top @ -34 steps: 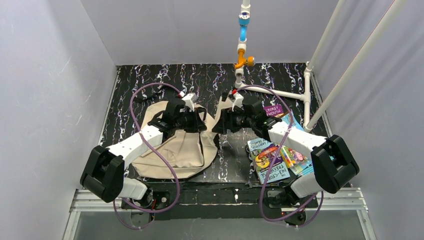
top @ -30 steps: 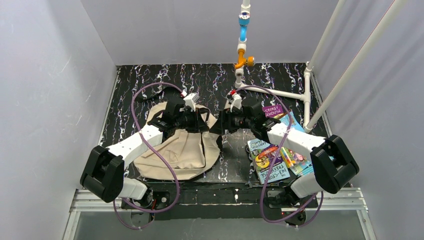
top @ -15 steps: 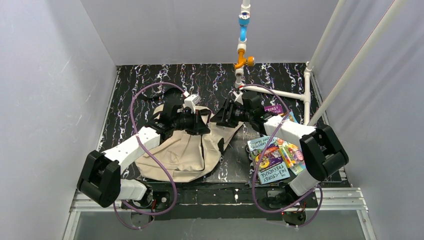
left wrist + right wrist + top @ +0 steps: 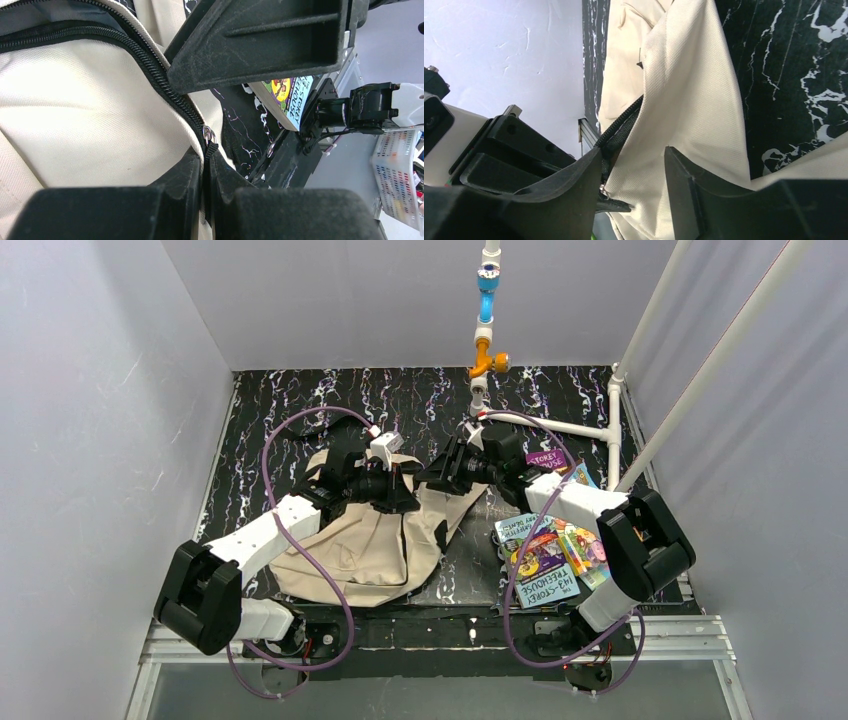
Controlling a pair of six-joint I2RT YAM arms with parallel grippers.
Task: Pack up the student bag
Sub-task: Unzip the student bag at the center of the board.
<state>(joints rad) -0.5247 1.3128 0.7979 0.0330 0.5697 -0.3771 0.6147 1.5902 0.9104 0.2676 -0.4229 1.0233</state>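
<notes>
Student bag (image 4: 360,540) diagonal, mouth far-right; left end effector (image 4: 206,175) clamped on zipper (image 4: 210,149), right (image 4: 633,156) closing on rim (image 4: 651,115).

The left arm (image 4: 265,532) hides part of the student bag (image 4: 375,540), perhaps its pocket.

We saw two arms of one build. The left arm (image 4: 258,533) and the right arm (image 4: 580,505) each had smooth white links between bulky black joint housings, the largest a squared black block. A purple cable (image 4: 264,455) looped along each arm. A small white block (image 4: 381,448) with a red mark sat at each wrist. The left gripper (image 4: 206,185) and the right gripper (image 4: 631,175) had matte black moulded fingers with raised ribs outside.
</notes>
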